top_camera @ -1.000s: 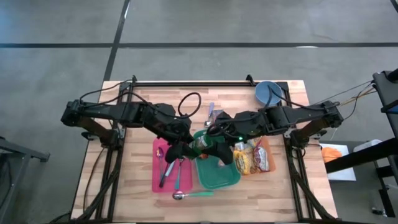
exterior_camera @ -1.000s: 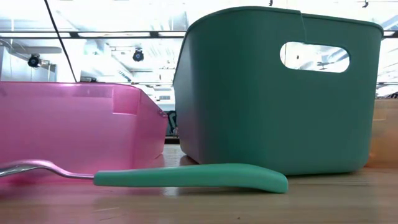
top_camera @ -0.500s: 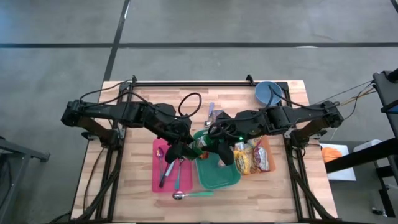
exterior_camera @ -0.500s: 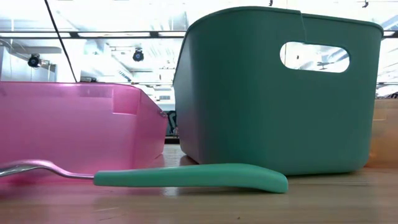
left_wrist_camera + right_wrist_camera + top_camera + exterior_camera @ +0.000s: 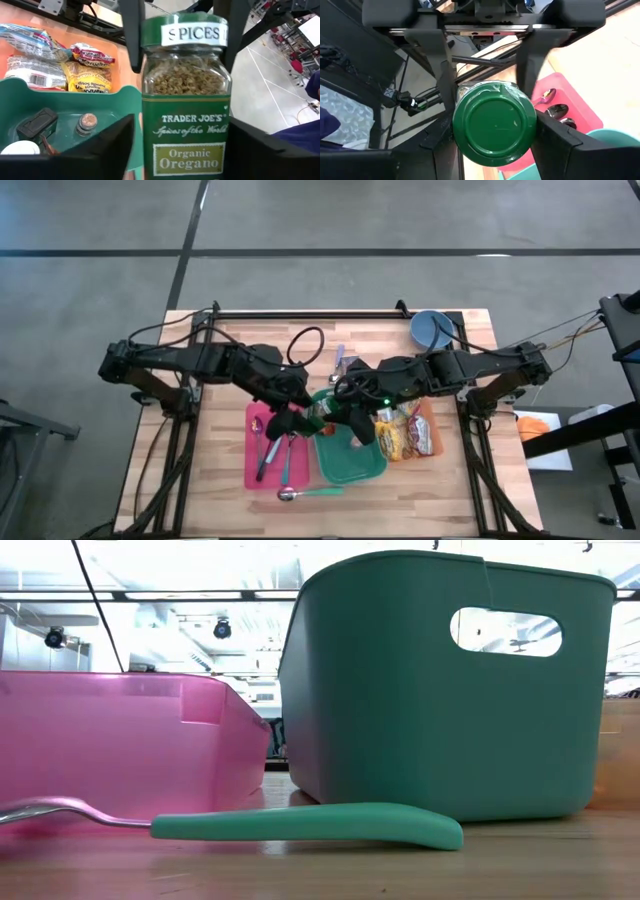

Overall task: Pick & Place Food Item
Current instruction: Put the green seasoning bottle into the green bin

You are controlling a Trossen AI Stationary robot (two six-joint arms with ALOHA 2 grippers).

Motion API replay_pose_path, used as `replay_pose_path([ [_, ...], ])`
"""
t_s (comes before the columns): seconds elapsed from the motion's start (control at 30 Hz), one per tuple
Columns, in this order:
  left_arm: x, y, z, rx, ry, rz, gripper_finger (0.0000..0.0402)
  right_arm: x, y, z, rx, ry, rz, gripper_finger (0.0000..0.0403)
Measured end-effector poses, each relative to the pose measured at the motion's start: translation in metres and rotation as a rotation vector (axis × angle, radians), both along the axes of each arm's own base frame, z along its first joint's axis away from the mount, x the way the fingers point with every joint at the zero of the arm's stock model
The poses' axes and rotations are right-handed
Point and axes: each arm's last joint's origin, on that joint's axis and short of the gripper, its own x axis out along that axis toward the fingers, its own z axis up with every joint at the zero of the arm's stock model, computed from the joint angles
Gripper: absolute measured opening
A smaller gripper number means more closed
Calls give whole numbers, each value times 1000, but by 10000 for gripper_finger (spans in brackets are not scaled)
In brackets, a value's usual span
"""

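Observation:
A glass jar of oregano [image 5: 186, 105] with a green lid hangs over the green bin [image 5: 352, 452], between my two grippers. My right gripper [image 5: 495, 142] reaches in from the table's right and is shut on the jar's lid end. My left gripper [image 5: 182, 152] reaches in from the left and is open. Its fingers [image 5: 107, 145] stand on either side of the jar's bottom part, with a narrow gap showing beside the glass. In the high view the jar [image 5: 322, 412] sits between both hands. My right gripper pinches the jar's green lid [image 5: 150, 35] between its two fingers [image 5: 131, 40], one on each side of the rim. It comes slanting down from the table's right, and the lid top [image 5: 494, 122] faces its wrist. The jar is lifted clear above the bin, its bottom toward my left arm.
The green bin [image 5: 440, 690] holds small items [image 5: 37, 125]. A pink tray [image 5: 262, 465] with cutlery lies to its left, an orange tray of snack packets [image 5: 408, 432] to its right. A green-handled spoon [image 5: 310, 825] lies near the front edge, a blue bowl [image 5: 432, 328] at the far right.

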Motion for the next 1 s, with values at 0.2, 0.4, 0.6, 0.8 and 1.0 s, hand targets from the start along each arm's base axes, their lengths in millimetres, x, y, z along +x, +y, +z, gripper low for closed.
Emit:
replay_pose_path([
  [0.2, 0, 0, 0, -10, 6, 10, 372, 0, 0, 0, 0, 3, 0, 197],
  [0.4, -5, 5, -1, -8, 46, 24, 393, -4, -1, -7, -13, 80, -7, 197],
  [0.6, -29, 19, 5, -6, 123, 69, 375, -10, -3, -16, -36, 195, -23, 197],
  [0.8, -50, 25, 14, 31, 138, 137, 373, -20, -7, -33, -107, 387, -68, 197],
  [1.0, -61, 28, 14, 45, 179, 191, 373, -12, -5, -65, -138, 547, -109, 197],
])
